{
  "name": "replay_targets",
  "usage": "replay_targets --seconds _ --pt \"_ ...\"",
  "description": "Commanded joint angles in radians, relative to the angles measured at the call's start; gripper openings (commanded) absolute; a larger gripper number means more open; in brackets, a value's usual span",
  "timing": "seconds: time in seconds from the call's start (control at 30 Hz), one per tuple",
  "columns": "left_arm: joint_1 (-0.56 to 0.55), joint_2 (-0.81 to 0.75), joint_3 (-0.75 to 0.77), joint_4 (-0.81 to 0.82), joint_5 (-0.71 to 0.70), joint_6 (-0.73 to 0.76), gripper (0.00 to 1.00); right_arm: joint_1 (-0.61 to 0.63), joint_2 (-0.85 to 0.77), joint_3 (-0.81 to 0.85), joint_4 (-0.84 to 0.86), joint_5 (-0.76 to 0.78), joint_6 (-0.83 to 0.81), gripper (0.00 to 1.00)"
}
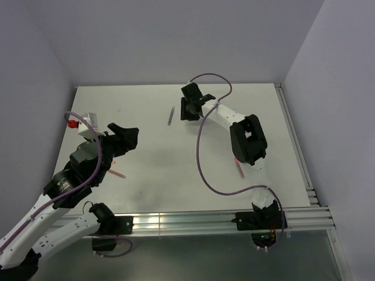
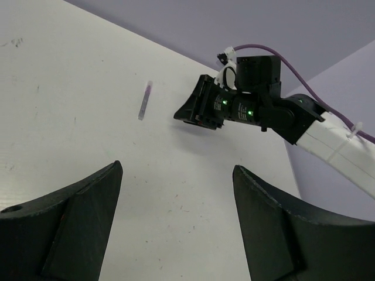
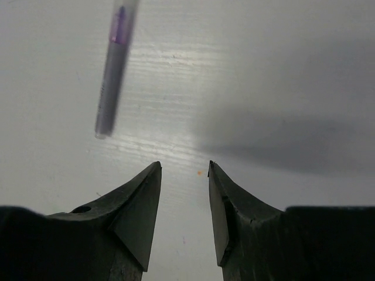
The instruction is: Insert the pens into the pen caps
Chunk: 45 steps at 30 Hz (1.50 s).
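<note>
A dark grey pen (image 1: 170,116) with a purple band lies on the white table (image 1: 146,187) at the back middle. It also shows in the left wrist view (image 2: 145,100) and the right wrist view (image 3: 114,70). My right gripper (image 1: 188,112) hangs just right of it, open and empty, with the pen ahead and to the left of its jaws (image 3: 184,165). My left gripper (image 1: 130,139) is open and empty over bare table at the left (image 2: 177,168). A red-orange pen (image 1: 117,174) lies beside the left arm. Another (image 1: 239,168) lies partly under the right arm. I cannot make out the caps.
A small orange bit (image 1: 114,162) shows at the edge of the left arm, too small to name. Purple cables (image 1: 202,158) loop over the table. Grey walls stand at the back and sides. An aluminium rail (image 1: 176,222) runs along the near edge.
</note>
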Motion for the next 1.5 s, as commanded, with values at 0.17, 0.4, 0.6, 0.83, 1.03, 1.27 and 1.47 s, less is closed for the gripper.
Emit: replay_targets --seconds 0.17,0.4,0.6,0.83,1.03,1.27,1.47 --pt "0.006 0.057 -0.007 -0.003 -0.051 0.003 0.81 -0.014 -0.355 -0.278 0.023 0.087 -0.010 0.48" --pt "0.206 0.276 0.099 0.023 0.104 -0.075 0.72 -0.049 -0.548 -0.592 0.125 0.055 0.013 0.49" --pt "0.556 0.737 0.278 0.128 0.224 -0.203 0.56 -0.049 -0.690 -0.735 0.185 -0.012 0.049 0.49" --pt "0.643 1.287 0.685 0.073 0.229 -0.189 0.38 -0.049 -0.867 -0.881 0.205 -0.037 0.052 0.49" --pt "0.653 1.571 0.979 -0.052 0.195 -0.195 0.31 -0.048 -0.955 -0.926 0.200 -0.063 0.046 0.50" --pt "0.658 1.707 1.049 -0.101 0.225 -0.255 0.16 -0.051 -1.019 -0.943 0.186 -0.066 0.031 0.51" --pt "0.658 1.709 0.987 -0.090 0.231 -0.304 0.08 -0.049 -1.050 -0.967 0.194 -0.072 0.031 0.51"
